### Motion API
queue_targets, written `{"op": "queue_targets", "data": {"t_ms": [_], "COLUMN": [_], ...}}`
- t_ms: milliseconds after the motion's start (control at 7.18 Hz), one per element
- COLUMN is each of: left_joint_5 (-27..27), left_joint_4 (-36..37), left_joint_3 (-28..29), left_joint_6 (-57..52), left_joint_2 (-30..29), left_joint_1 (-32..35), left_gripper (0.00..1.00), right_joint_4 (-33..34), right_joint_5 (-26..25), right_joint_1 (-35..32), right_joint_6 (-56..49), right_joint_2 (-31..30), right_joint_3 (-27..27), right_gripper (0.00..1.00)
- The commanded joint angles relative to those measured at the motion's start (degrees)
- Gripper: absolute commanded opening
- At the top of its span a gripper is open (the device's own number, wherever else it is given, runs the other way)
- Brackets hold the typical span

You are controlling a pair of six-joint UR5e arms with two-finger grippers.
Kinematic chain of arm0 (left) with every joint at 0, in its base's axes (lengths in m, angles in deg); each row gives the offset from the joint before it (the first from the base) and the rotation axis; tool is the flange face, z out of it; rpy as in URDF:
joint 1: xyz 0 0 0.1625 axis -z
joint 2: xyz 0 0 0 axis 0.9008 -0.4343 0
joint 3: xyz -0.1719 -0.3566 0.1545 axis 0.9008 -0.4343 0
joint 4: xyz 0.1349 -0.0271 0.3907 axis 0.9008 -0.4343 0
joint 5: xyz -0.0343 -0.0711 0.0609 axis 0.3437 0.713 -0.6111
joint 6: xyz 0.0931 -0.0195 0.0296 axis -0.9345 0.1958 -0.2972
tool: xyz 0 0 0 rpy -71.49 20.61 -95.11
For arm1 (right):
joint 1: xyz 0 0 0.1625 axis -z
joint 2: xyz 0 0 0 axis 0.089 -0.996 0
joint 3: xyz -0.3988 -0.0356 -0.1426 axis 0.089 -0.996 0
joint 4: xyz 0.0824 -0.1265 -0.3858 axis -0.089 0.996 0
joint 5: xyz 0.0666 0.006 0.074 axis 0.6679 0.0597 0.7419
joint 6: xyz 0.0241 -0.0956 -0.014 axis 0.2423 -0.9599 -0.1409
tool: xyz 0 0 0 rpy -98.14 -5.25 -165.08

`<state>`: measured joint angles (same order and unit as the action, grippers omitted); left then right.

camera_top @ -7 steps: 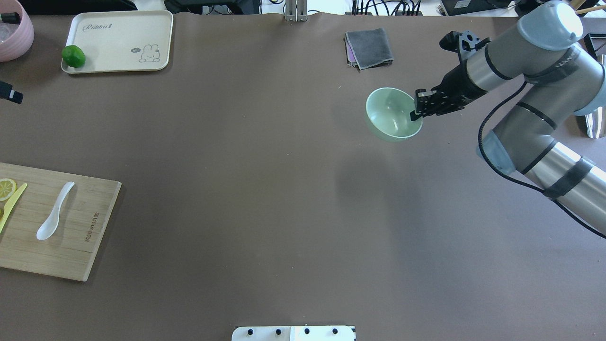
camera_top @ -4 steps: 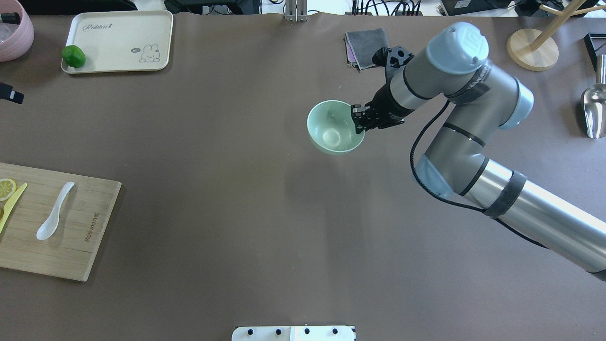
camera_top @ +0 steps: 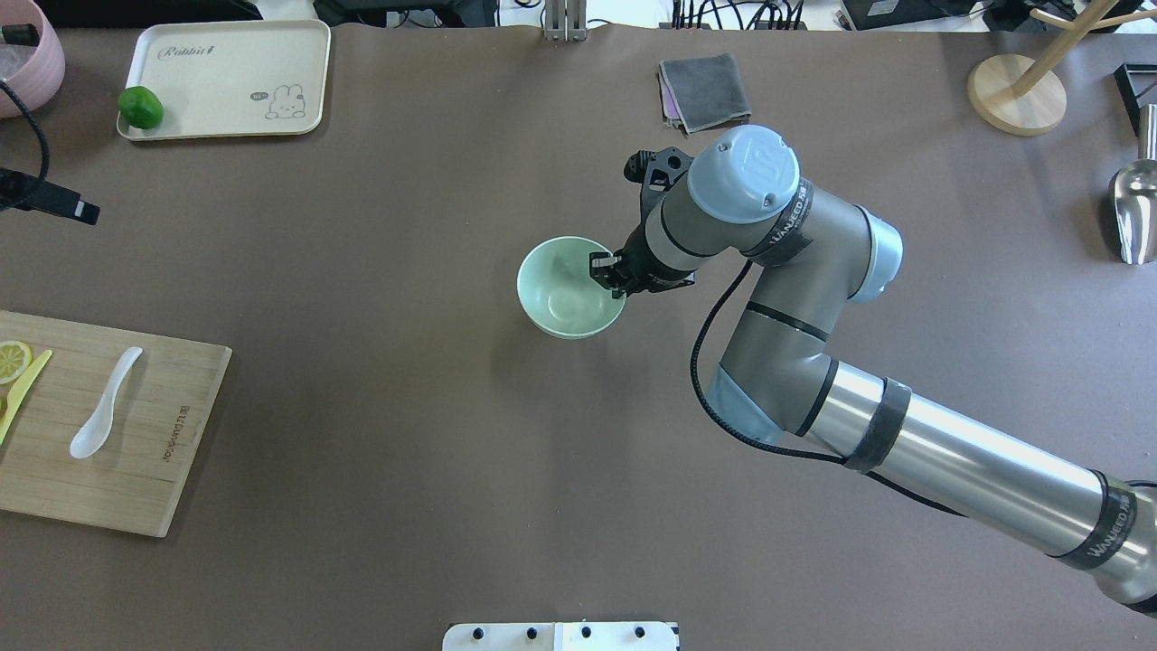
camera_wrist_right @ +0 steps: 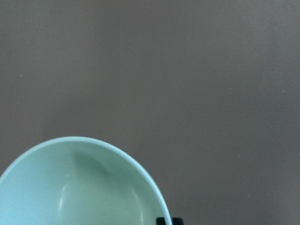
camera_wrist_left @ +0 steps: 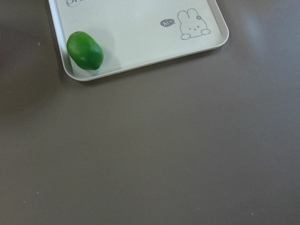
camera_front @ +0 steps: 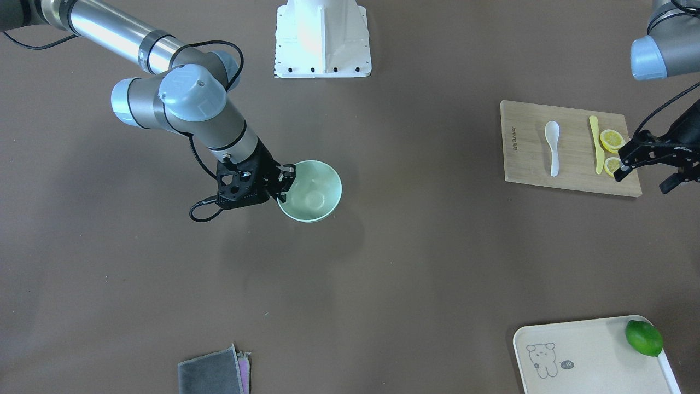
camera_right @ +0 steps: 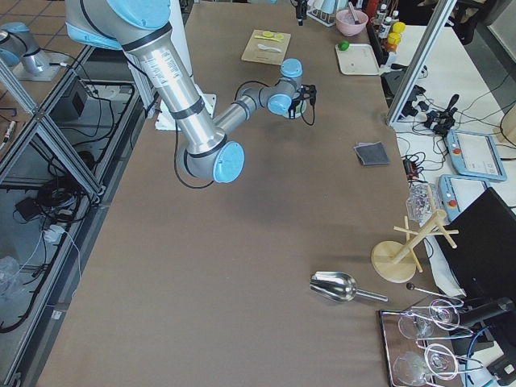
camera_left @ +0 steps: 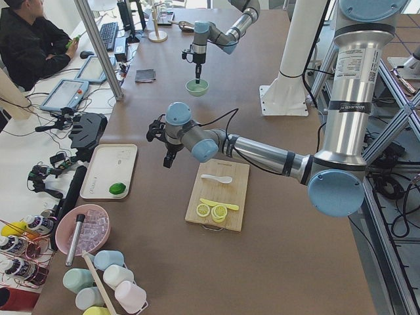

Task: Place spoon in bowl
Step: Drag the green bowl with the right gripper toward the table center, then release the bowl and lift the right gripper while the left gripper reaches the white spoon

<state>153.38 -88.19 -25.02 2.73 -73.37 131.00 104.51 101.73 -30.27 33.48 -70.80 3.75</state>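
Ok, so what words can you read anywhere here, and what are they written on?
"Rabbit": curly script on the cream tray.
"hi": in a small speech bubble beside the rabbit drawing on that tray.
"WANEED", as best it reads: on a black band around the right arm.
Cutting board: one printed line along its edge, too small to read.

The right gripper (camera_top: pixel 607 274), clamped on the rim of the bowl (camera_top: pixel 560 303), has carried it from right of the worktop's centre toward the middle. The left gripper (camera_front: pixel 641 180) has pushed slightly inward from the left edge.
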Motion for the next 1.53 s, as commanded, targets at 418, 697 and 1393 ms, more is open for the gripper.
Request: {"op": "queue_targets", "data": {"t_ms": [418,697,1393], "left_joint_5": [-3.62,-3.62,-10.16], "left_joint_4": [-4.91,-5.09,-11.22], "left_joint_3": [-0.17,-0.26,-2.02], "left_joint_6": [8.16,8.16,18.58], "left_joint_2": [0.38,2.12,12.94], "left_joint_1": [-9.26,-9.96,-15.20], "left_gripper": [0.98,0.98,0.98], "right_joint_4": [-0.40,-0.40,0.13], "right_joint_5": [-4.00,-4.09,-1.71], "right_joint_1": [2.24,2.24,-0.66], "right_joint_6": [0.41,1.28,0.32], "right_joint_2": [4.27,4.44,0.77], "right_joint_3": [-5.18,-4.84,1.74], "right_gripper": [0.00,1.00,1.00]}}
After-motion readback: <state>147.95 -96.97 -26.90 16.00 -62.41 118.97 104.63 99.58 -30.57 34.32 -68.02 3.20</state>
